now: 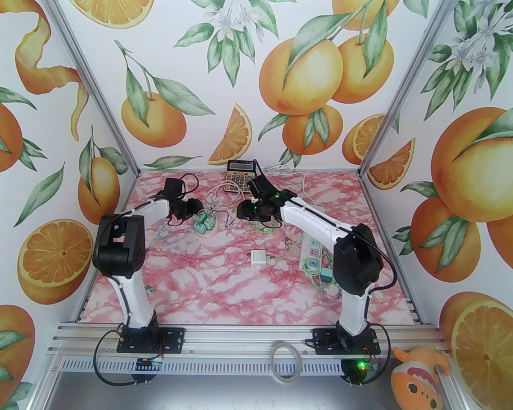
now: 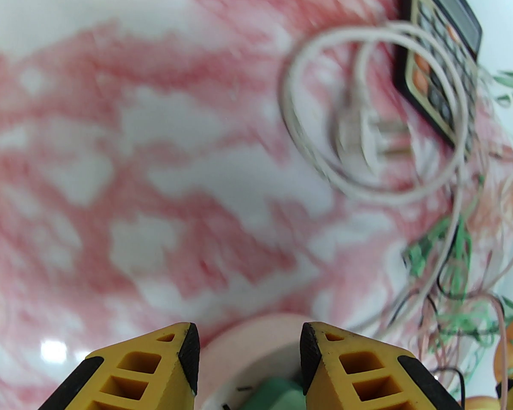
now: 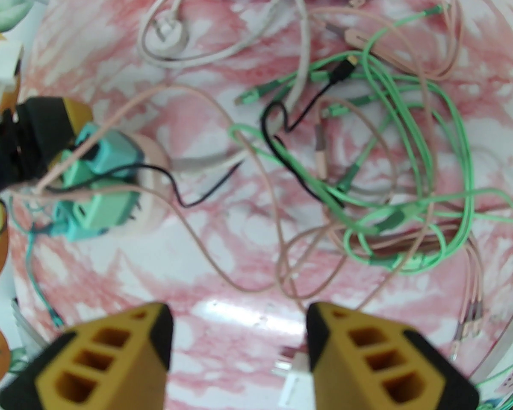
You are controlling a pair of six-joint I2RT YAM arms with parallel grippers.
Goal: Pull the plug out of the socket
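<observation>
The teal plug [image 3: 96, 173] sits in the round pink socket [image 3: 154, 165], its body standing off the disc's face toward the left hand [image 2: 250, 342], on the worktop [image 1: 222, 288] nearer than the calculator [image 1: 240, 177] and to its left. That hand's fingers flank it, but I cannot tell whether they pinch. The right hand [image 3: 238, 331], just in front of the calculator, is spread and holds nothing.

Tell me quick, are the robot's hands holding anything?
Left gripper: jaws around the plug; grip cannot be told.
Right gripper: open, holding nothing.
</observation>
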